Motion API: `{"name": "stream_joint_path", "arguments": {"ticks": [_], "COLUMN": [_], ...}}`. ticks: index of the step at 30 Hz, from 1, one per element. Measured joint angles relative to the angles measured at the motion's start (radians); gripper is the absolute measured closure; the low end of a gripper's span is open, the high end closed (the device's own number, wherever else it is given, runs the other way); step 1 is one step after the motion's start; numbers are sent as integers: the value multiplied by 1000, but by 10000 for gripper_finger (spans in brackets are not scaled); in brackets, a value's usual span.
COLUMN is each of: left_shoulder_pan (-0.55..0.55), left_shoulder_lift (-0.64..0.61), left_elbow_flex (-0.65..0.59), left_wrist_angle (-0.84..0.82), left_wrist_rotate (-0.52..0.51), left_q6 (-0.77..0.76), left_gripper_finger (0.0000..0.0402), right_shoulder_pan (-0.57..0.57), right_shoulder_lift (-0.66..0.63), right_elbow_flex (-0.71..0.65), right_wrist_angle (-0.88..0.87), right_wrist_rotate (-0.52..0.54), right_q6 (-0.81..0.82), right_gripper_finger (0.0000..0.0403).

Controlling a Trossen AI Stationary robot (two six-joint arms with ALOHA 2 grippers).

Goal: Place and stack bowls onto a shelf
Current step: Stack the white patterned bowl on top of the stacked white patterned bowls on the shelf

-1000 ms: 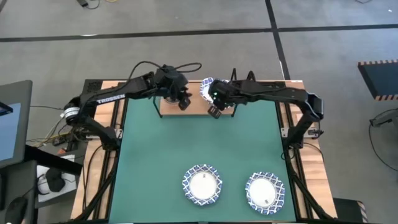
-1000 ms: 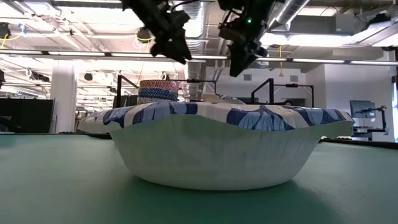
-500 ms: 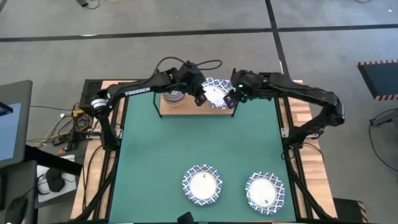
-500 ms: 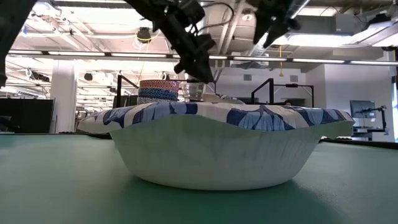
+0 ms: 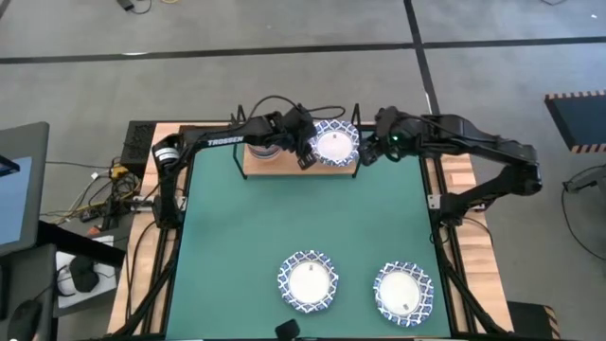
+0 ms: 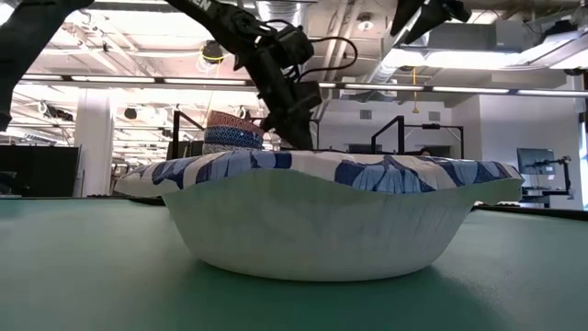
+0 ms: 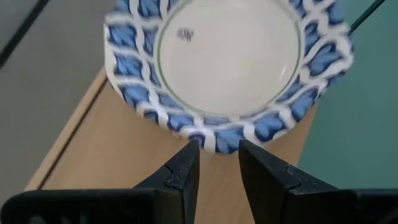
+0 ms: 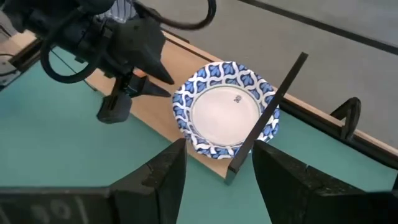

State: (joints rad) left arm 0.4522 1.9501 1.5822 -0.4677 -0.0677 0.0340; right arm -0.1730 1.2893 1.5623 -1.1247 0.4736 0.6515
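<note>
A white bowl with a blue patterned rim (image 5: 334,144) lies on the right end of the light-wood shelf (image 5: 282,168) at the table's far edge. A stack of small bowls (image 6: 233,133) stands on the shelf's left part, partly under my left arm. My left gripper (image 7: 219,149) is partly closed and slants down at the white bowl's left rim, one fingertip on either side of a rim lobe. My right gripper (image 8: 217,149) is open, raised above and to the right of the bowl. Two more patterned bowls (image 5: 308,281) (image 5: 404,292) rest on the green mat near the front edge. My left gripper stands with its fingertips (image 7: 191,149) at the rim (image 7: 217,138) of the white bowl, on the side toward the small bowls; whether they touch it I cannot tell. The bowl lies flat on the shelf board.
A black upright post (image 8: 267,124) of the shelf's wire frame rises beside the white bowl, between it and my right gripper. The green mat (image 5: 303,218) lies bare between the shelf and the two front bowls. In the low view one front bowl (image 6: 331,216) fills the foreground.
My right gripper has let go of the white bowl, which was tilted in its hold and now lies flat on the shelf; it has drawn back up and toward the table's right. My left gripper has come down and rightward from over the small bowls to the white bowl's rim.
</note>
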Motion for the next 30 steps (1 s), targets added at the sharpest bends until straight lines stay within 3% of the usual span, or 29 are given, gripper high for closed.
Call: {"name": "stream_joint_path", "arguments": {"ticks": [30], "left_shoulder_pan": [-11], "left_shoulder_lift": [-226], "left_elbow_flex": [27], "left_wrist_angle": [-120], "left_wrist_rotate": [-26], "left_q6": [-20], "left_gripper_finger": [304], "right_shoulder_pan": [139], "right_shoulder_lift": [0], "right_elbow_flex": [-13], "right_wrist_angle": [-70], "right_wrist_rotate": [3], "right_q6": [117], "right_gripper_finger": [195]}}
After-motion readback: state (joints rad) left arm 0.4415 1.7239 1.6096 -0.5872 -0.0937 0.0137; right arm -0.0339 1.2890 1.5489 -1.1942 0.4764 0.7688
